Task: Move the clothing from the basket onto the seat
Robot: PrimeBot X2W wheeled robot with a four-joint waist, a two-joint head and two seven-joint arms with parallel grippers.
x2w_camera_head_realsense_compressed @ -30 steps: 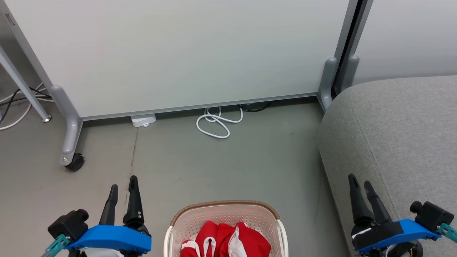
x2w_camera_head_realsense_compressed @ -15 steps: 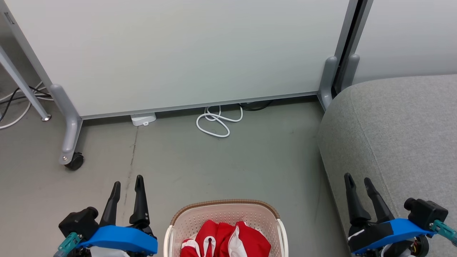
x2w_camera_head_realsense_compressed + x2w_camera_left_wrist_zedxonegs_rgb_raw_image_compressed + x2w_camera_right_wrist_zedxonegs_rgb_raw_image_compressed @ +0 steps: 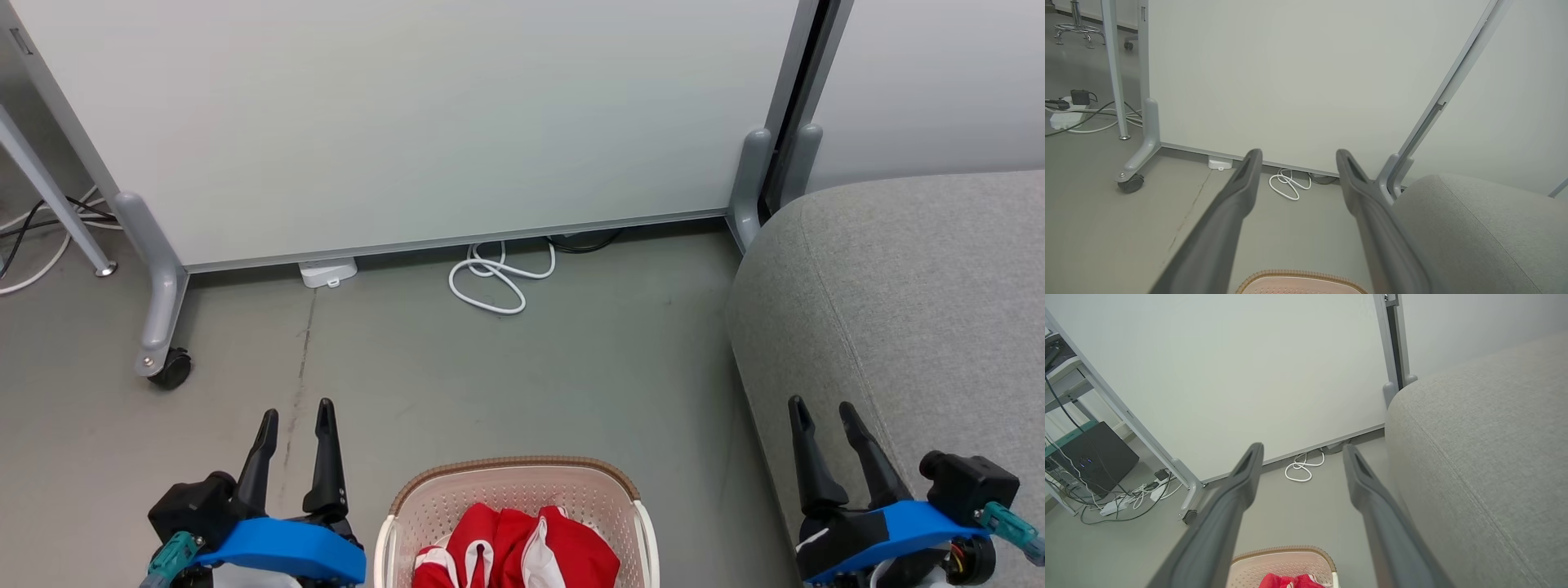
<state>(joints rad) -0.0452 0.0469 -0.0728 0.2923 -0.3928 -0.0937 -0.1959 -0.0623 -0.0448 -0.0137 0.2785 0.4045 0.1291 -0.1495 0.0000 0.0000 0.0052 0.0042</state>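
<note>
Head view. My left gripper (image 3: 297, 411) sits at 7 o'clock, its two long dark fingers spread apart and empty, above the bare grey floor (image 3: 571, 367). My right gripper (image 3: 821, 406) is at 4 o'clock, fingers also parted and holding nothing. It lines up with the front edge of the large light grey woven-fabric sofa seat (image 3: 914, 286); I cannot tell whether it touches. The cream perforated plastic laundry basket (image 3: 514, 465) with a brown rim band stands at 6 o'clock between my grippers. The bright red, white-trimmed fabric clothing (image 3: 514, 547) lies bunched inside it. A coiled white cable (image 3: 494, 282) lies at 12 o'clock from the basket, below a pale partition panel (image 3: 408, 122).
</note>
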